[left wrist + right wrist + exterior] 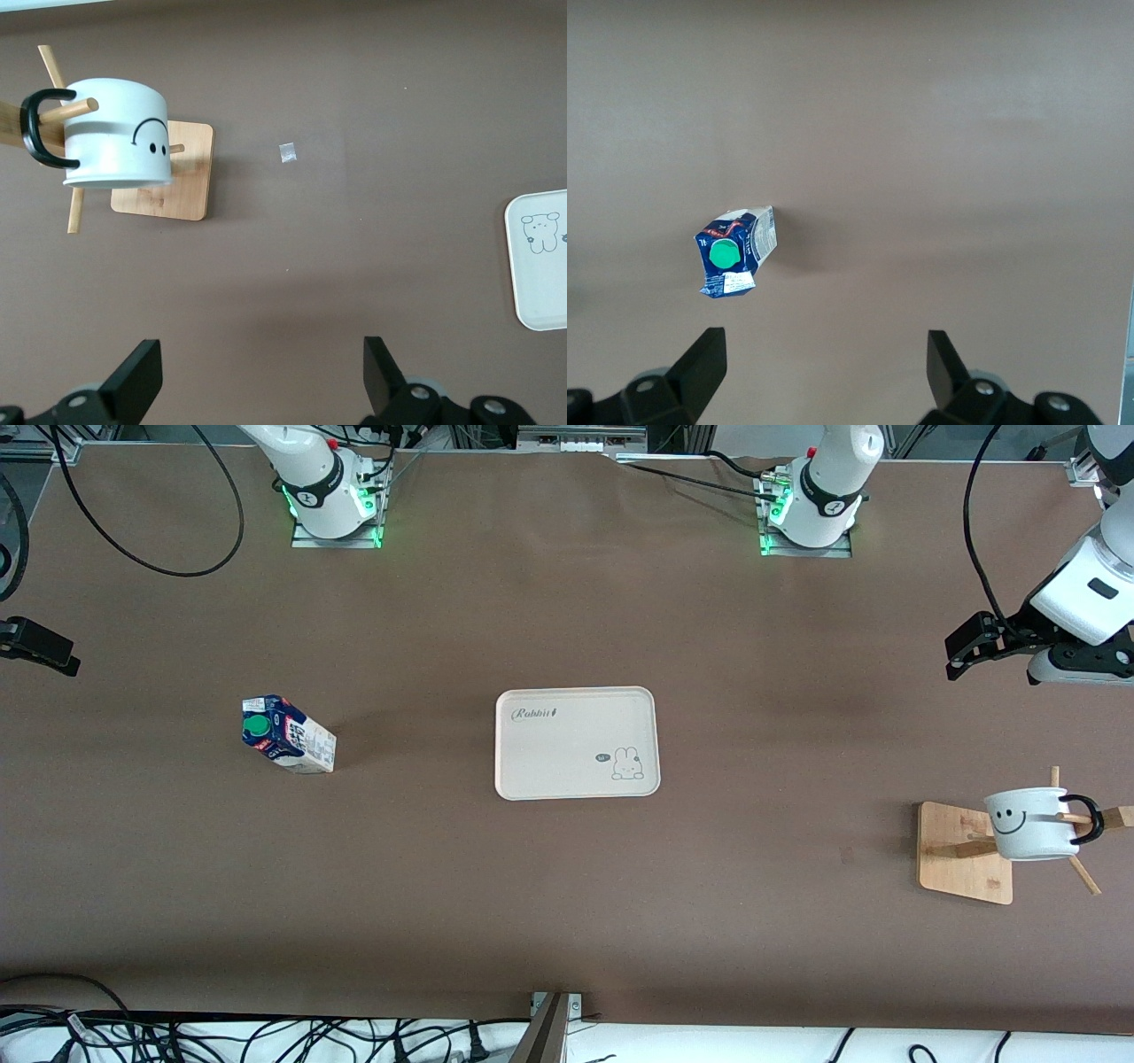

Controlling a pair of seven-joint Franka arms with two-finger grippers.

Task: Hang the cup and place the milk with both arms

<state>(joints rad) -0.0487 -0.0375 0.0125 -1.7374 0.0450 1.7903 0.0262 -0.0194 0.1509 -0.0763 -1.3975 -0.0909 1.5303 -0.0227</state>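
R gripper (40,646) up at the right arm's end of the table, fingers (700,367) spread wide, holding nothing. Milk (288,735) upright on the table w/ bare cloth round it, well apart from the tray (576,742) at centre. Cup (1032,824) hangs by its handle on a peg of the wooden rack (966,855). L gripper (970,646) aloft, wide open, empty.

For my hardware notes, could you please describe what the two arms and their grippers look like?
Both arms are glossy white with dark grey joint rings; their bases glow green, and black cables trail from them. The left gripper and right gripper are black, with flat, angular two-finger jaws and grey screw bosses.
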